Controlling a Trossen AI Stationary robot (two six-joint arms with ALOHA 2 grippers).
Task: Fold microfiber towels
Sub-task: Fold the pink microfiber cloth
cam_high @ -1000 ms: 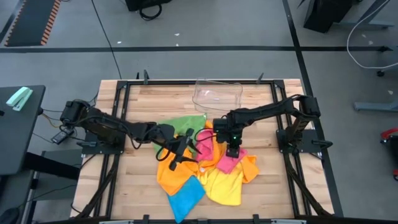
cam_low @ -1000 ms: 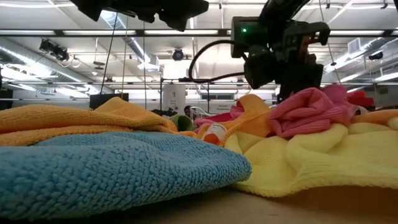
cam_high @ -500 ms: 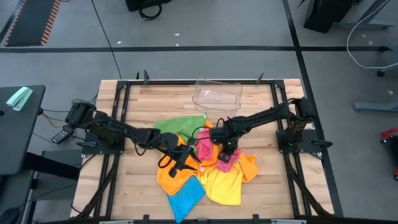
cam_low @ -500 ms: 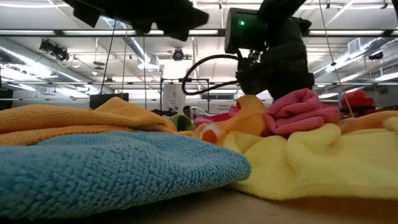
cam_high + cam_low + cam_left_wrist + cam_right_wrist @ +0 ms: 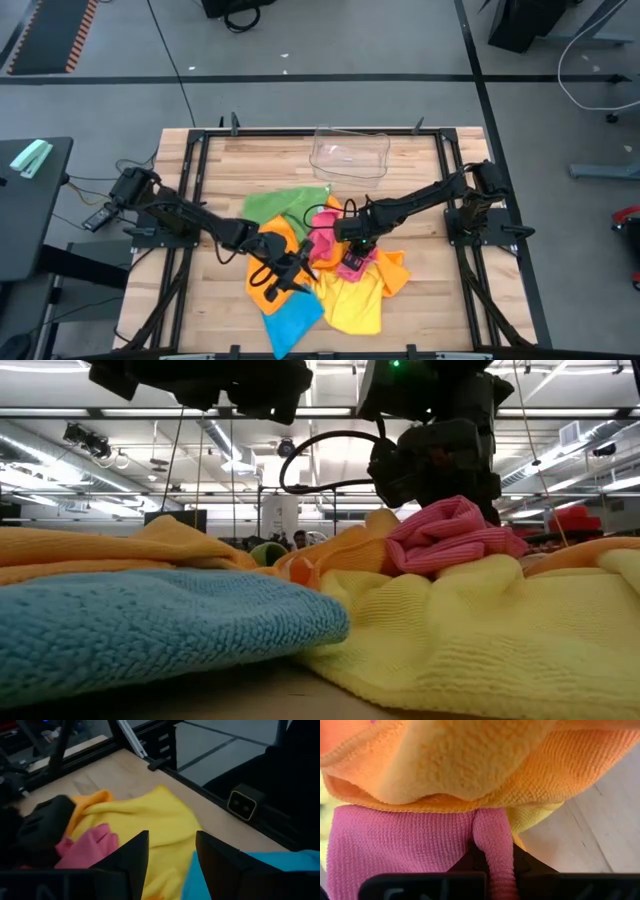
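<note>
Several microfiber towels lie heaped mid-table: green (image 5: 283,205), orange (image 5: 268,275), pink (image 5: 330,238), yellow (image 5: 355,303) and blue (image 5: 295,322). The blue towel (image 5: 150,635) and the yellow towel (image 5: 480,645) rest flat on the wood nearest the front edge. My right gripper (image 5: 350,257) stands over the pile's middle, shut on the pink towel (image 5: 395,840). My left gripper (image 5: 170,855) hovers open above the yellow towel (image 5: 150,820) and the blue towel (image 5: 270,867), clear of both. My right gripper pinches a raised fold of the pink towel (image 5: 492,837) between its two fingers, coming from above and pointing steeply down. The towel is bunched up at the hold (image 5: 450,532), and the rest of it lies on the yellow and orange towels.
A clear plastic tray (image 5: 350,152) stands at the table's far edge. A second orange towel (image 5: 392,270) lies under the pink one on the right. Bare wood (image 5: 440,310) shows to the right and left of the pile. Black frame rails border the table.
My right gripper has moved toward the near and left edges, has rolled at the wrist, and has dragged the pink towel with it; the pile has shifted nearer. My left gripper has moved toward the near edge and a little lower, still open.
</note>
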